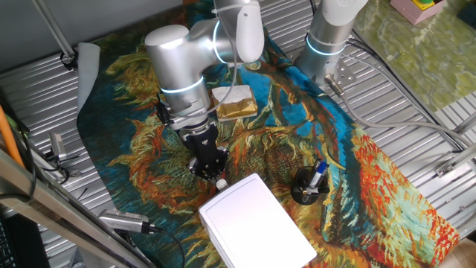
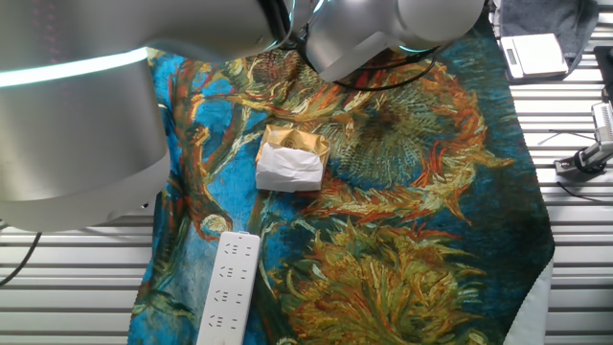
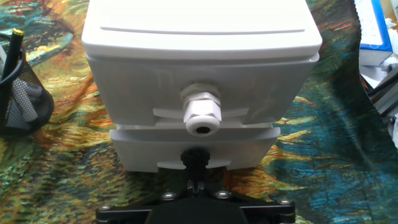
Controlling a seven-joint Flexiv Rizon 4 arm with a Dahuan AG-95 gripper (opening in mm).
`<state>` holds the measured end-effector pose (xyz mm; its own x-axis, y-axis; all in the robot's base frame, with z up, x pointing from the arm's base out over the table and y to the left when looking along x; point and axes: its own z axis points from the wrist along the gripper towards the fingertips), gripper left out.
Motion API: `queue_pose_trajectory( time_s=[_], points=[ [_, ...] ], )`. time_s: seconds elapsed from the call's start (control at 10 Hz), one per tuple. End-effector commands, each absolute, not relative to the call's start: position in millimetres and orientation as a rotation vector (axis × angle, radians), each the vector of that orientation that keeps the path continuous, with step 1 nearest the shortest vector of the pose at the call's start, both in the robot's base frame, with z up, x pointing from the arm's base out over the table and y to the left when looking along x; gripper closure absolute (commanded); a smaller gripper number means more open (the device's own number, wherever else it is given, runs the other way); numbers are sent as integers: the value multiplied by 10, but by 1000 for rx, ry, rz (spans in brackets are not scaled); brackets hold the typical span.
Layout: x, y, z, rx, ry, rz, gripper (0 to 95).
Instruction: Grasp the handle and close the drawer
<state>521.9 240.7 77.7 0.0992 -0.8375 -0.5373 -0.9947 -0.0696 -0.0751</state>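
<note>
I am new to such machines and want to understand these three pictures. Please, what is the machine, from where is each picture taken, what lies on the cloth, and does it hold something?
The machine is one silver robot arm at a table covered by a sunflower-patterned cloth. Two pictures come from fixed cameras on different sides. The third comes from a camera on the hand, looking forward at the white box.

At the arm's end is a black gripper, close to the box front. Its fingers are not clearly visible, so I cannot tell whether they hold anything.

On the cloth lie the box, a gold-and-white pack of tissues, a black mesh cup with pens, and a white power strip. The round whitish handle sits on the drawer front.
</note>
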Motion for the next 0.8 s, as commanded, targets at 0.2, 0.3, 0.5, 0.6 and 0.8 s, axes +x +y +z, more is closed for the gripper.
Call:
queue_pose_trajectory(
  time_s=[0.2,0.3,0.5,0.6,0.8],
  points=[
    [5223,2412,771,-1962,1790,499,950],
    [5223,2412,771,-1962,1790,499,950],
    [5223,2412,771,-1962,1790,499,950],
    [5223,2412,771,-1962,1790,499,950],
    [5171,2262,908,-1973,1840,470,950]
  ],
)
